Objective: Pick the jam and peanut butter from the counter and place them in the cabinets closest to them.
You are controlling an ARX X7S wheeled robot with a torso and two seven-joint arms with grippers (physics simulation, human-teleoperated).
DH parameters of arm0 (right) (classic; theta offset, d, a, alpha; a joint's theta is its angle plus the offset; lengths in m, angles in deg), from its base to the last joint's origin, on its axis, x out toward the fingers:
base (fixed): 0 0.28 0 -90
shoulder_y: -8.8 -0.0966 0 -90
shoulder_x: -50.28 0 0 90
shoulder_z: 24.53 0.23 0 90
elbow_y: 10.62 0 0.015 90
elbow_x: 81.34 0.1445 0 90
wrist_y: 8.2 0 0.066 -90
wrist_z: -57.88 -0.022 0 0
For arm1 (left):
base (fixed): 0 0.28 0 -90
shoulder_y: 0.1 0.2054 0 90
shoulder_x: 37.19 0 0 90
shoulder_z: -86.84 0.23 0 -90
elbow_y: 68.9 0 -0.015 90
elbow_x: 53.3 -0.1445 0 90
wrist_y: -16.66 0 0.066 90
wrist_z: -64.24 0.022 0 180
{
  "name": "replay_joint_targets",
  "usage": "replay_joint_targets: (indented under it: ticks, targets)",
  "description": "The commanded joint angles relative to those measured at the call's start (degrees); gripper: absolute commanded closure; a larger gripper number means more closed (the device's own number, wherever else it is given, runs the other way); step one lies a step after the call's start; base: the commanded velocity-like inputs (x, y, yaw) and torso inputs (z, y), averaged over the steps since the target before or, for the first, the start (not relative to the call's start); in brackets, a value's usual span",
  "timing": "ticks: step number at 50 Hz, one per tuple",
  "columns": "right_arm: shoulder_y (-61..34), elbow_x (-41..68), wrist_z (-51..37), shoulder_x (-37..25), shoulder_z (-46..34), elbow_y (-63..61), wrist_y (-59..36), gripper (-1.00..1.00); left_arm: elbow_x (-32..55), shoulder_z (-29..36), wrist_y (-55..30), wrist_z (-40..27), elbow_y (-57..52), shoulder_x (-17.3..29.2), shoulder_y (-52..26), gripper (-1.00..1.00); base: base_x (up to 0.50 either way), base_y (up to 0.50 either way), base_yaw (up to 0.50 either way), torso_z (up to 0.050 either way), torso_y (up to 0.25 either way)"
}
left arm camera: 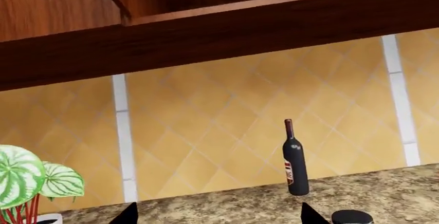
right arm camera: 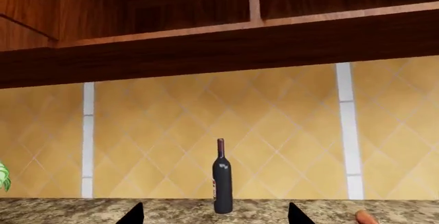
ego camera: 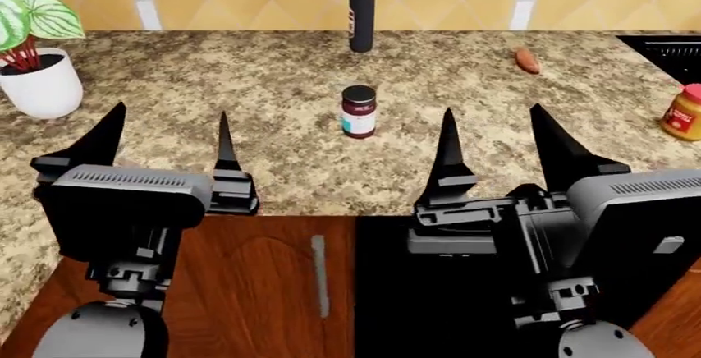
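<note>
Standing apart: one jam [ego camera: 359, 111], one peanut butter [ego camera: 682, 112]

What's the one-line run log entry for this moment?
left gripper: open, empty | right gripper: open, empty | jam: upright on counter, untouched | peanut butter: counter's right edge

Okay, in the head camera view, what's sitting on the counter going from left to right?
Potted plant → wine bottle and, nearer, the jam at about the same spot across → small orange-brown item → peanut butter.
</note>
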Motion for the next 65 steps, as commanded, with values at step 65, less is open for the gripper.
replay_joint_targets:
  ticks: [65]
  targets:
    - [-7.7,10.8,0.0,-4.8,-10.6,6.1,-24.6,-1.0,-2.5,3.1,5.2,-4.4,1.7,3.5,1.8,-1.0,0.23,0.03,0.0,0.0,0.0]
